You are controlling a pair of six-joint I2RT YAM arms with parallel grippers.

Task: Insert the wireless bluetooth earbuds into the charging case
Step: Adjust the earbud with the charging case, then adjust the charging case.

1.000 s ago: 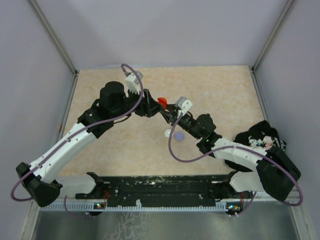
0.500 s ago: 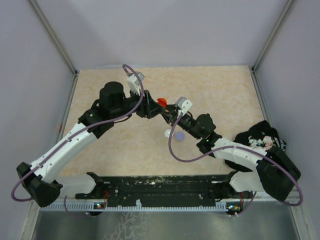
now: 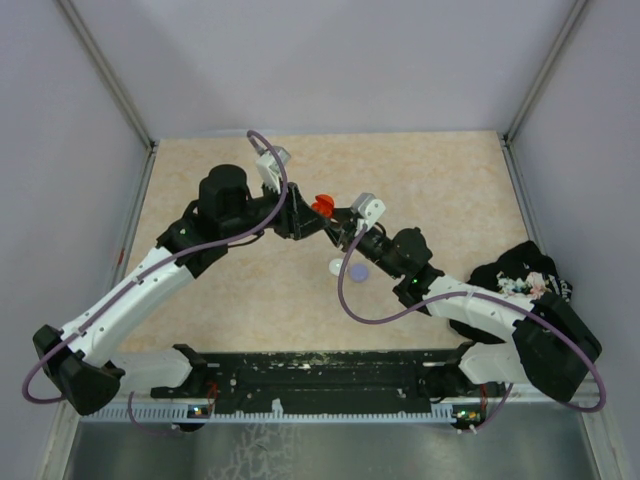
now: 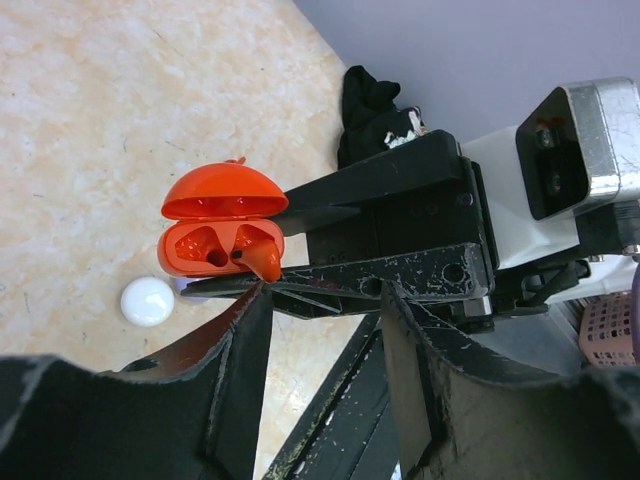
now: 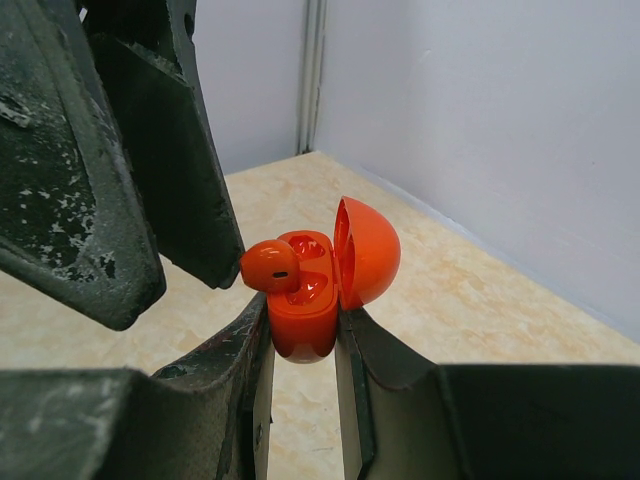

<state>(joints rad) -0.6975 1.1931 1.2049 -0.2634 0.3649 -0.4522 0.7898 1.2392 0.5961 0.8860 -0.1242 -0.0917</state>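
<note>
My right gripper is shut on a red charging case and holds it above the table with its lid open. A red earbud sits tilted in one pocket, its head sticking out over the rim. The other pocket looks empty. In the left wrist view the case and earbud lie just past my left gripper, which is open, one fingertip right at the earbud. From above, the case is between both grippers. The other earbuds are out of view.
A white disc and a lavender disc lie on the table under the right arm. The white disc also shows in the left wrist view. A black cloth bundle sits at the right edge. Walls enclose the table.
The left wrist has turned and shifted slightly. The red case has stayed in place. The right arm has hardly moved.
</note>
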